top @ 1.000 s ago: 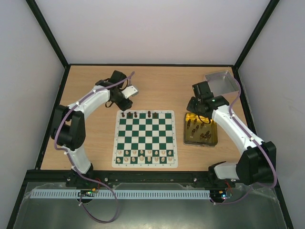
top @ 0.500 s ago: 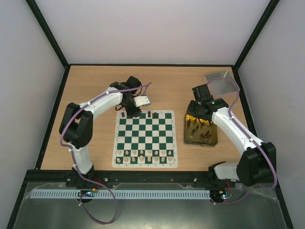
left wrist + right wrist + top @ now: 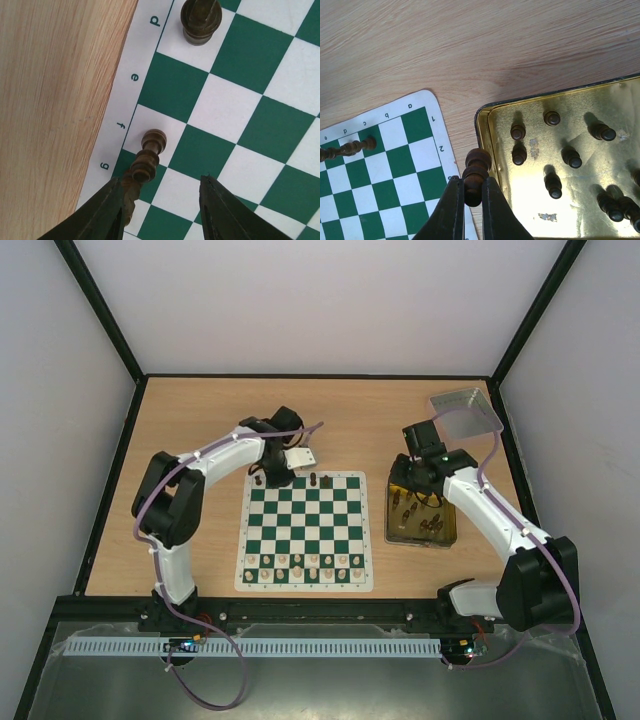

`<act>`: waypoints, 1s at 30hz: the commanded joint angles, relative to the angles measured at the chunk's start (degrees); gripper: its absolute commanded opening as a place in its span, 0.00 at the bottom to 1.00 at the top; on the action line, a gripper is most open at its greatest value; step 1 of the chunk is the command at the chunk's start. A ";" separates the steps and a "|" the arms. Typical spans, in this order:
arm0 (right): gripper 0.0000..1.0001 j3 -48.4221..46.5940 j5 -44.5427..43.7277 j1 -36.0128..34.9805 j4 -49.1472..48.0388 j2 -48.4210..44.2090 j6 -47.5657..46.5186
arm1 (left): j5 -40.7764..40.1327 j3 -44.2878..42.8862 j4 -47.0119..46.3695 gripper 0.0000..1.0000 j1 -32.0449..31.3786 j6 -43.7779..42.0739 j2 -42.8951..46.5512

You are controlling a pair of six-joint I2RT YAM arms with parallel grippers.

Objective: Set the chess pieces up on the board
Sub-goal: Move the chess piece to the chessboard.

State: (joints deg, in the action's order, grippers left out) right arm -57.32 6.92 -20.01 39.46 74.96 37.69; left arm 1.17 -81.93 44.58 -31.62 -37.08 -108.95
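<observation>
Two near ranks of the board carry the cream pieces, too small from above to count. Just right of the board lies the gold tin, its right part cut off in the right wrist view. Loose chess pieces are scattered in it, those at the lower right running out of frame. Over the tin's left rim the right gripper has its jaws pinched tight on a dark piece, whose lower half is hidden between the fingers. At the board's far rank the left gripper hangs with jaws part-way apart near two standing pieces by the f and g marks. The piece by g sits close to the left finger and clear of the right one; whether it touches the left cannot be told. A third piece near d is clipped by the frame's top. From above, the left arm hides part of that rank. The grey tray sits in the far right corner of the table.
</observation>
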 commanded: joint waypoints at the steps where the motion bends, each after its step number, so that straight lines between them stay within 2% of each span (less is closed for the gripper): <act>1: 0.02 0.96 0.62 -0.34 -1.13 -1.00 0.31 | -1.36 1.10 -0.67 0.42 -0.48 -0.56 -1.25; 17: 0.02 1.60 0.31 -0.34 -1.15 -0.86 0.12 | -3.32 2.17 -3.76 0.29 -0.52 -0.98 -2.82; 20: 0.02 1.57 0.12 -0.31 -1.14 -0.74 0.08 | -3.52 2.45 -4.37 0.24 -0.48 -1.06 -2.89; 22: 0.02 1.47 0.11 -0.29 -1.06 -0.69 0.04 | -3.98 2.59 -4.42 0.17 -0.48 -1.07 -3.17; 30: 0.02 1.53 -0.24 -0.32 -0.88 -0.51 -0.31 | -3.01 1.89 -4.31 0.10 -0.51 -0.76 -3.26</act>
State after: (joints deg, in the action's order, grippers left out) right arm -56.36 7.70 -20.01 38.68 74.96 37.69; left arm -2.11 -79.96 39.70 -31.86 -37.78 -111.11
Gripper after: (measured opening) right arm 0.029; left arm 0.134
